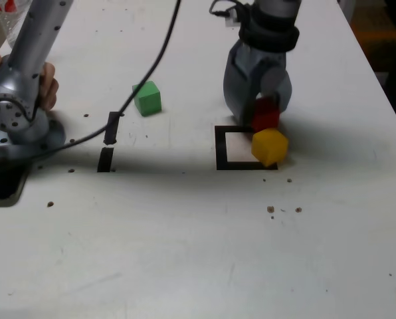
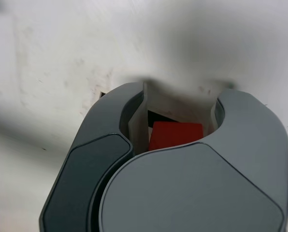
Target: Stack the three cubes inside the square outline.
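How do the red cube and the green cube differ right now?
The red cube sits between the gripper's jaws at the square outline's far corner; the green cube stands free on the table, well to the exterior view's left. Red is close beside the yellow cube; green has no cube nearby. Both look the same size and plain-coloured.

Hidden and cropped parts
The grey fingers (image 1: 268, 90) cover the small red cube's (image 1: 266, 116) upper part; a hand (image 1: 46, 85) is cropped at the exterior view's left edge.
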### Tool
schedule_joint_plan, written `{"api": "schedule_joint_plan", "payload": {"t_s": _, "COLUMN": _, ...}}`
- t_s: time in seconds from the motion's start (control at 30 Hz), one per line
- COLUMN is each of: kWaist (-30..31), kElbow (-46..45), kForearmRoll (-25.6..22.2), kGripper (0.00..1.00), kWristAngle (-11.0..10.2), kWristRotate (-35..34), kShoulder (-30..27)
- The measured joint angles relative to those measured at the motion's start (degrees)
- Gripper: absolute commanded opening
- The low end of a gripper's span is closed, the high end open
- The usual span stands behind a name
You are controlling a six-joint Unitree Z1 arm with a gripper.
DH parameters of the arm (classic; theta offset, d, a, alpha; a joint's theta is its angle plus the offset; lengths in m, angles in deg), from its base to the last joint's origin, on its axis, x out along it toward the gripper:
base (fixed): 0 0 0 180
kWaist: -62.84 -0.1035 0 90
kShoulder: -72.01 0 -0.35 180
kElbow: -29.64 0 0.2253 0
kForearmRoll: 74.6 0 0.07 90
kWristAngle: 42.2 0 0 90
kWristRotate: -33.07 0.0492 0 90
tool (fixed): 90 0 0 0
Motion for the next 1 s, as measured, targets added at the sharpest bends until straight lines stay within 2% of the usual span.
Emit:
{"api": "schedule_joint_plan", "payload": {"t_s": 0.1, "kWaist": 0.0, "kElbow": 0.0, "kForearmRoll": -1.2, "kGripper": 0.16, "kWristAngle": -1.0, "kWristRotate": 0.0, "kShoulder": -2.1}}
{"api": "schedule_joint_plan", "payload": {"t_s": 0.2, "kWaist": 0.1, "kElbow": -1.6, "kForearmRoll": -3.4, "kGripper": 0.15, "kWristAngle": -3.4, "kWristRotate": 0.3, "kShoulder": -4.9}}
{"api": "schedule_joint_plan", "payload": {"t_s": 0.47, "kWaist": 2.0, "kElbow": -8.0, "kForearmRoll": -6.1, "kGripper": 0.15, "kWristAngle": -4.1, "kWristRotate": 1.4, "kShoulder": -10.5}}
{"api": "schedule_joint_plan", "payload": {"t_s": 0.73, "kWaist": 7.0, "kElbow": -12.2, "kForearmRoll": -5.1, "kGripper": 0.15, "kWristAngle": -2.7, "kWristRotate": 2.3, "kShoulder": -11.6}}
{"api": "schedule_joint_plan", "payload": {"t_s": 1.0, "kWaist": 11.4, "kElbow": -13.1, "kForearmRoll": -2.7, "kGripper": 0.15, "kWristAngle": 0.3, "kWristRotate": 2.4, "kShoulder": -10.8}}
